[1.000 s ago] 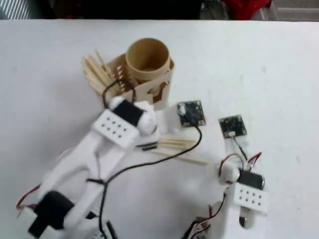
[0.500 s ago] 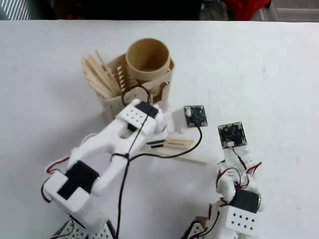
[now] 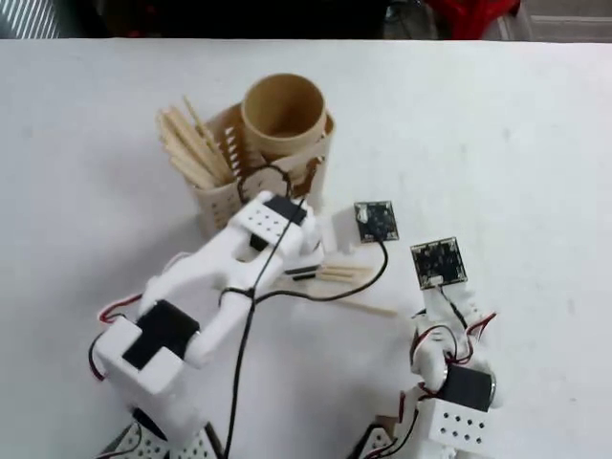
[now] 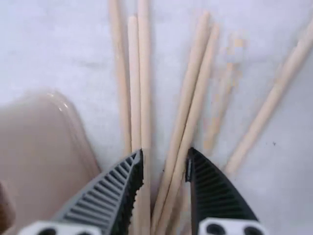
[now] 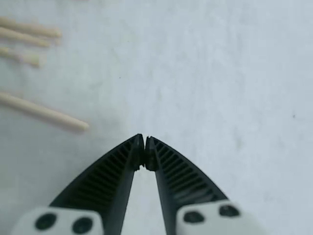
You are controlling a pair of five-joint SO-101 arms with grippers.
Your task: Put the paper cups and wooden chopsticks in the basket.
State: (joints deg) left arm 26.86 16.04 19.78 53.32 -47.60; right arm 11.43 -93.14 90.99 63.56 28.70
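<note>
At 11 o'clock on the worktop (image 3: pixel 516 134) stands the basket (image 3: pixel 308 178), holding a paper cup (image 3: pixel 284 110) and a sheaf of sticks. Just at its 5 o'clock, the left gripper (image 4: pixel 164 159) has its jaws parted astride the loose wooden chopsticks (image 4: pixel 188 112), a straddle the high view hides beneath the arm. The right gripper (image 5: pixel 145 143) has its jaws closed on nothing, and that arm has drawn back toward 6 o'clock.

White plastic arms (image 3: pixel 206 287), black ribbed end effector (image 4: pixel 164 154), black and red cables (image 3: pixel 239 354), apparently screw holes (image 3: pixel 454 422)
</note>
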